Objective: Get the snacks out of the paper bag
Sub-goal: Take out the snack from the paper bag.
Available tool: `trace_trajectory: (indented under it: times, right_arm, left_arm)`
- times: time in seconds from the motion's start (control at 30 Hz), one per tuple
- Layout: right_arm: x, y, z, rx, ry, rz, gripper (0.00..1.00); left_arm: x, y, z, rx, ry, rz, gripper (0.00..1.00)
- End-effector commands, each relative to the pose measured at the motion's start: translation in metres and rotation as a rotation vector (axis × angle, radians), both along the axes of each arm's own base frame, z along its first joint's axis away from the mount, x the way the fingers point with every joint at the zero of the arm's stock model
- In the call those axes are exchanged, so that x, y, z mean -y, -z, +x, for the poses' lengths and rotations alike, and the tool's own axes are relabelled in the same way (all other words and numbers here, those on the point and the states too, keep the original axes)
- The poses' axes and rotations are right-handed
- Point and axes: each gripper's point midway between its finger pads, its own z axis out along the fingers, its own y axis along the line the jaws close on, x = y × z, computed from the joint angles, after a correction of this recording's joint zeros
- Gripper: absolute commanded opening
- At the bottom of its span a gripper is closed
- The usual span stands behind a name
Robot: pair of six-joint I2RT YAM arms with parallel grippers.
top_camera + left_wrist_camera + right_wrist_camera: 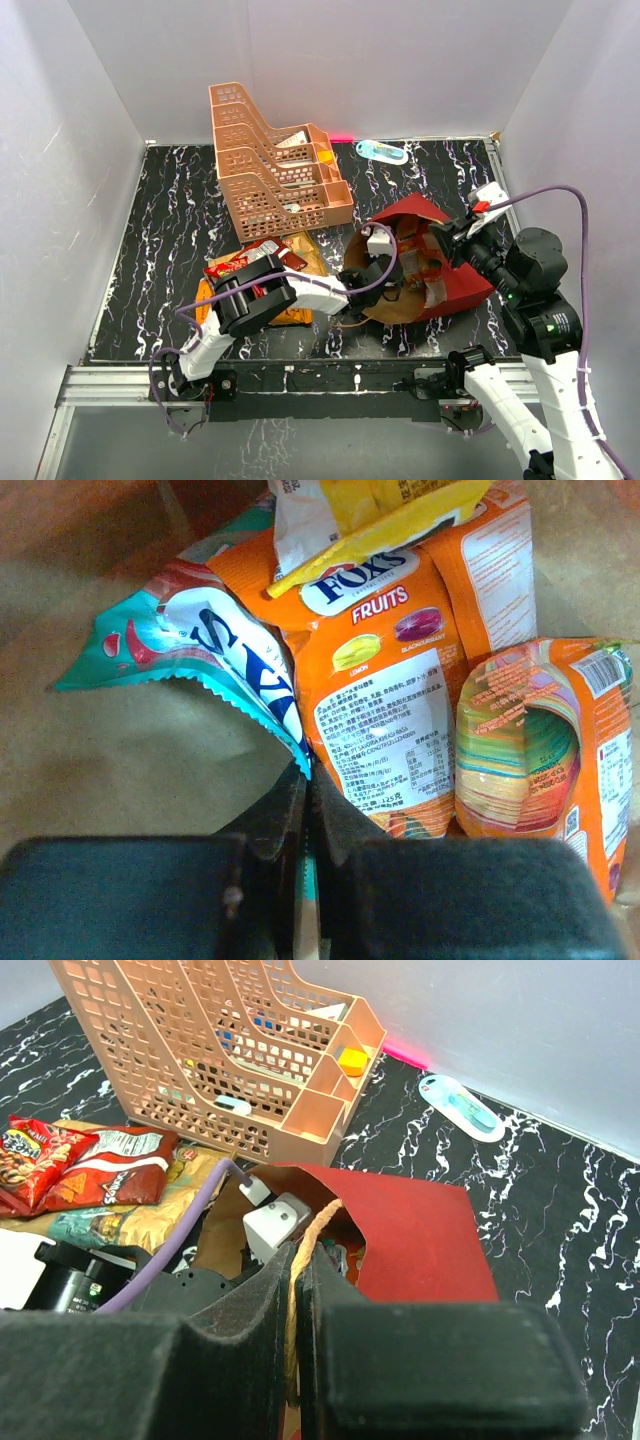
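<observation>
Teal packet [215, 645] serrated edge pinched, left gripper [308, 776]

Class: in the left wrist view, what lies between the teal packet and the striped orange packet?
The orange Fox's Fruits packet lies between the teal packet and the striped packet; the left wrist view shows it.

Inside the brown paper bag [120, 770], the left claw [305, 805] pinches the teal packet [200, 650] by its serrated edge, an orange Fox's Fruits packet [385, 710] and a striped orange packet [530, 750] alongside.
</observation>
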Motion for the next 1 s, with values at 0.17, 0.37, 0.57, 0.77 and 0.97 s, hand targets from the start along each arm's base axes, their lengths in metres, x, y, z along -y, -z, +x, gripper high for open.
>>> trace_trajectory:
  times: [0.17,0.37,0.57,0.77,0.97]
  right_arm:
    - [0.026,-0.035,0.005,0.108,0.161,0.04,0.08]
    - [0.051,-0.033,0.017,0.106,0.333,0.081,0.08]
    - [0.063,-0.037,0.028,0.114,0.416,0.089,0.08]
    - [0.069,-0.043,0.03,0.128,0.449,0.091,0.08]
    - [0.07,-0.043,0.028,0.135,0.453,0.092,0.08]
  left_arm:
    - [0.004,-0.118,-0.013,0.083,0.123,-0.186,0.0]
    - [0.006,-0.157,-0.042,0.085,0.274,-0.223,0.0]
    - [0.006,-0.202,-0.07,0.097,0.43,-0.265,0.0]
    - [-0.007,-0.259,-0.111,0.131,0.619,-0.33,0.0]
    - [-0.045,-0.31,-0.157,0.229,0.821,-0.342,0.0]
